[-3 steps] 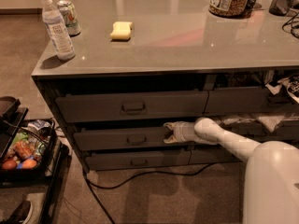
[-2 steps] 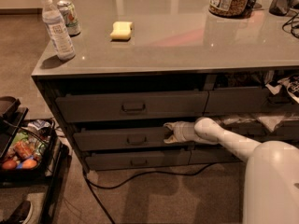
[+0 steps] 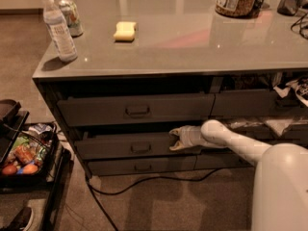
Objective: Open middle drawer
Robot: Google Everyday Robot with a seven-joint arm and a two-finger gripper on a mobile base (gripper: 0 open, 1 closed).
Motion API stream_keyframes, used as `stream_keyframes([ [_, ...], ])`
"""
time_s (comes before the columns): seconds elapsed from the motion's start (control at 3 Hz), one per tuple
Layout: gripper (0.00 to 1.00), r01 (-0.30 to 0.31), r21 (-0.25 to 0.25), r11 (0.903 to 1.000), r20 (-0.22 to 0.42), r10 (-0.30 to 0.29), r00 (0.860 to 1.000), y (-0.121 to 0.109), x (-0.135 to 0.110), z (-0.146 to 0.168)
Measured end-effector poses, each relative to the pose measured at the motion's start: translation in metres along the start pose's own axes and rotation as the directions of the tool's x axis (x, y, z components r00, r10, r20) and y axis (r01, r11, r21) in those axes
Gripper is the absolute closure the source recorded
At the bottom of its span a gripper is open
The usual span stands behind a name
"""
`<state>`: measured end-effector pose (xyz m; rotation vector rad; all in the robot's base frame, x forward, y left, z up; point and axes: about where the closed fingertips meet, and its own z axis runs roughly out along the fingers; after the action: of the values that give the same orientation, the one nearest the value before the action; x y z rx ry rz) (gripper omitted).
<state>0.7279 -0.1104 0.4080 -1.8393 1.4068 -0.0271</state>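
Under the counter [image 3: 192,47], left stack, between top and bottom fronts: middle drawer [image 3: 110,146], slightly out, so mid-pull by the look of it. At its right end, near the upper edge: gripper [image 3: 174,139], open or closed impossible to tell. Next, probably: pull straight back without slipping; handle [image 3: 140,147] unused.

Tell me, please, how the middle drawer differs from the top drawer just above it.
The middle drawer has a lower front than the top drawer. Its handle is the same size as the top drawer's. The gripper sits at the middle drawer's right end, while nothing touches the top drawer. Both are wide and dark grey, with a loop handle at the centre.
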Motion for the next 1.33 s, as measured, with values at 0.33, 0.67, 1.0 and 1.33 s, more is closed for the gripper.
stream_keyframes([
  [0.33, 1.00, 0.000, -0.029, 0.9996, 0.018, 0.000, 1.000, 0.011, -0.014, -0.008],
  [0.67, 1.00, 0.000, -0.029, 0.9996, 0.018, 0.000, 1.000, 0.013, -0.014, -0.009],
  [1.0, 1.00, 0.001, -0.010, 1.0000, 0.046, -0.001, 0.999, 0.021, -0.020, -0.013],
  [1.33, 1.00, 0.000, -0.009, 1.0000, 0.047, 0.000, 0.999, 0.026, -0.020, -0.014],
])
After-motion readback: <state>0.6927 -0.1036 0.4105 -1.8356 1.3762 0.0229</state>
